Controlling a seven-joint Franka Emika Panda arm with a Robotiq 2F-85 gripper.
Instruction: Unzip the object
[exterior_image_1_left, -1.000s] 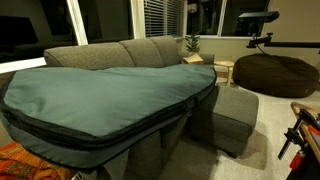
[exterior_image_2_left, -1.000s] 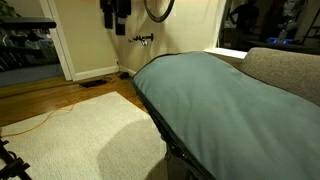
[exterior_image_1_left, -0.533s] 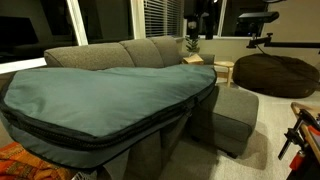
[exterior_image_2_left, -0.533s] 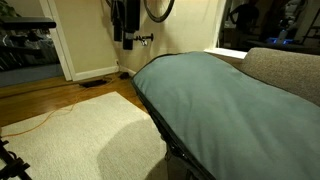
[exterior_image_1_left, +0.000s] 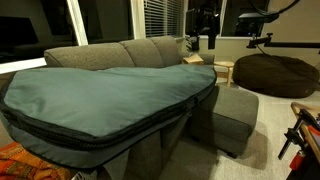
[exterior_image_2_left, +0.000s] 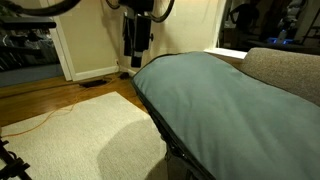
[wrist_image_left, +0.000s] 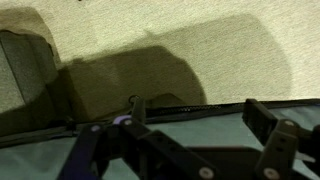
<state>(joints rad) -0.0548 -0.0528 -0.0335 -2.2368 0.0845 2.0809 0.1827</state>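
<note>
The object is a very large teal-grey padded bag (exterior_image_1_left: 100, 95) lying flat across the sofa, with a dark zipper band round its edge; it also shows in an exterior view (exterior_image_2_left: 210, 95). My gripper (exterior_image_1_left: 205, 40) hangs in the air above the bag's narrow end, apart from it, and shows in both exterior views (exterior_image_2_left: 134, 52). In the wrist view the gripper (wrist_image_left: 197, 108) is open and empty, with the zipper band (wrist_image_left: 165, 104) and the teal fabric (wrist_image_left: 200, 128) between and below the fingers. I see a small dark zipper pull near my left finger.
A grey sofa (exterior_image_1_left: 140, 52) bears the bag, with its ottoman (exterior_image_1_left: 235, 115) in front. A dark brown beanbag (exterior_image_1_left: 275, 72) and a small side table (exterior_image_1_left: 225, 68) stand behind. A beige rug (exterior_image_2_left: 90, 135) and an orange cable (exterior_image_2_left: 40, 120) lie on the floor.
My gripper has come down steadily toward the bag's narrow end over the last second. The bag has not moved.
</note>
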